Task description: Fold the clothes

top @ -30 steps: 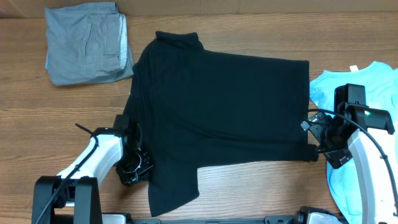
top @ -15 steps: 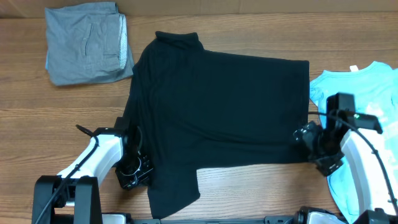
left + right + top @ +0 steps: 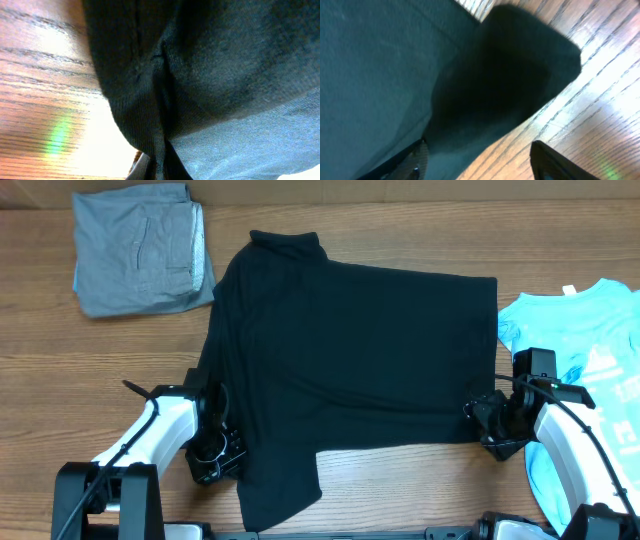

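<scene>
On the wooden table (image 3: 60, 380), black T-shirt (image 3: 350, 350) spread

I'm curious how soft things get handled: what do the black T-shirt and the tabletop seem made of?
The plain black short-sleeved T-shirt looks like soft matte knit, perhaps cotton jersey: a fine knit texture shows close up. The brown tabletop looks like wood or wood-grain laminate, smooth and glossy where light glares.
</scene>
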You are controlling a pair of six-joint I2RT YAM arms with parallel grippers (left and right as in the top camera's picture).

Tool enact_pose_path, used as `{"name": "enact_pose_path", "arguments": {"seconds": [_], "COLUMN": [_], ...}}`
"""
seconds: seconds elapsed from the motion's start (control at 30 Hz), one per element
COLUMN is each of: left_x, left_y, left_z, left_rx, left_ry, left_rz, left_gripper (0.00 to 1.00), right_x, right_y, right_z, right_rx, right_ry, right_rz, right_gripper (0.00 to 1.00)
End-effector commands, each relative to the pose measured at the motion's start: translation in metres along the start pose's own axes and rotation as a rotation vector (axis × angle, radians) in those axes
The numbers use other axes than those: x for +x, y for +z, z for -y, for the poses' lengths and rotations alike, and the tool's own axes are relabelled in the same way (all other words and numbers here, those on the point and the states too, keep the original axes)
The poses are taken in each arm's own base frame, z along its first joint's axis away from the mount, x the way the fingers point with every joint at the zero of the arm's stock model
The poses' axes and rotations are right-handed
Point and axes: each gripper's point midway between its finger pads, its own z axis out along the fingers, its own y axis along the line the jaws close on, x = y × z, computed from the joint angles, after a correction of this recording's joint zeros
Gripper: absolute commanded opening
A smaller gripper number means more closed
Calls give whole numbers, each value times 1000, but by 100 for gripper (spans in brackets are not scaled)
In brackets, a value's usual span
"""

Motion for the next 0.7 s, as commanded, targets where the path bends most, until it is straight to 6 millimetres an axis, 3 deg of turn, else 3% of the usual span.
{"name": "enact_pose_path", "arguments": {"seconds": [0.0,0.33,0.67], "left_x": [1,1,1], "left_y": [1,1,1], "left_z": [0,-1,-1], "left_rx": [-10,-12,-12], "left_ry": [25,32,33], "left_rz": [-8,-8,-7], "left_gripper": [4,4,4], "right_x": [-6,-14,-16], "right_y": [2,0,4], "right_z": [10,26,25], "right_rx": [41,64,49], "right_ry": [33,144,161], "right_rz": [34,32,41], "right_gripper": [66,67,67]}}
